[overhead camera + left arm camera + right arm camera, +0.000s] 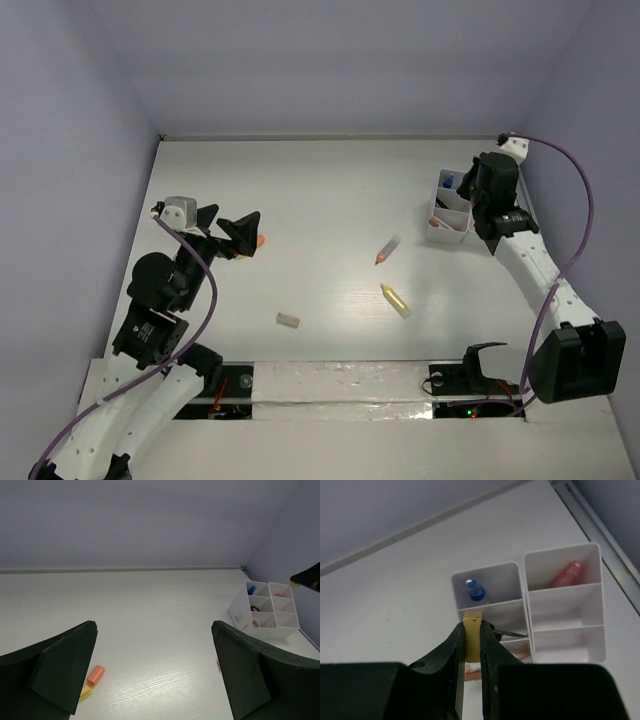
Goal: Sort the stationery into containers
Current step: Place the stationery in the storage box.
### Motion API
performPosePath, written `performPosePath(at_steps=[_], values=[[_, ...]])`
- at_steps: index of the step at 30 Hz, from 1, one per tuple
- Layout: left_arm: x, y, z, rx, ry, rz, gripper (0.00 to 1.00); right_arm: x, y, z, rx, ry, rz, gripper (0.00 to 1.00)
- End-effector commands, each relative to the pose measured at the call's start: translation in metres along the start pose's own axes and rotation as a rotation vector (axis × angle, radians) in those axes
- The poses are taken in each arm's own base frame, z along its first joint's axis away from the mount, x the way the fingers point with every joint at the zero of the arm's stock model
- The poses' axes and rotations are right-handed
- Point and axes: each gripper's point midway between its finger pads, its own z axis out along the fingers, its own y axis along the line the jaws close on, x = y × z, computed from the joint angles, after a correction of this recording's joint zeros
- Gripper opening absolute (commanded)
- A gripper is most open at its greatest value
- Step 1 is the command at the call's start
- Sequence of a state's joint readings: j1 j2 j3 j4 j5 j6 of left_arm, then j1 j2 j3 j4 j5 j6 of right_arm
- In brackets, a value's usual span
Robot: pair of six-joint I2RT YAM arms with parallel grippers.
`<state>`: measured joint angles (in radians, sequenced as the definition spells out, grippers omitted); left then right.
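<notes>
The right gripper (pixel 472 630) hangs over the white organizer tray (pixel 526 580), pinching a yellow eraser (pixel 472 617) by its flat sides. The block looks light and slightly rubbery, so it is unlikely to slip. The left gripper (pixel 153 640) hovers spread wide and empty.

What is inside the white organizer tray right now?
The organizer tray holds a blue-capped tube in one far compartment and a pink marker in the other. Nearer compartments show a black item and something orange, mostly covered by the fingers of the right gripper clamping a yellow eraser.
</notes>
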<state>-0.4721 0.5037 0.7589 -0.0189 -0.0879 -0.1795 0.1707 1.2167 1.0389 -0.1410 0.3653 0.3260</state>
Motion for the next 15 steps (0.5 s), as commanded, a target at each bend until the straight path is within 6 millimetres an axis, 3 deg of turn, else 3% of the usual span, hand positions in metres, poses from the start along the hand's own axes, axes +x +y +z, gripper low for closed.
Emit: performPosePath(at_steps=[1, 5, 7, 15], values=[[-0.02, -0.016, -0.005, 0.079, -0.071, -0.027, 0.99, 0.031, -0.052, 0.017, 0.127, 0.109, 0.041, 0.0], [-0.021, -0.022, -0.007, 0.11, -0.072, -0.034, 0.99, 0.038, -0.084, 0.032, 0.197, 0.145, 0.094, 0.0], [-0.023, -0.022, -0.008, 0.111, -0.076, -0.035, 0.99, 0.047, -0.091, 0.04, 0.213, 0.189, 0.114, 0.0], [-0.025, -0.024, -0.01, 0.119, -0.082, -0.033, 0.99, 0.05, -0.109, 0.063, 0.276, 0.196, 0.106, 0.0]])
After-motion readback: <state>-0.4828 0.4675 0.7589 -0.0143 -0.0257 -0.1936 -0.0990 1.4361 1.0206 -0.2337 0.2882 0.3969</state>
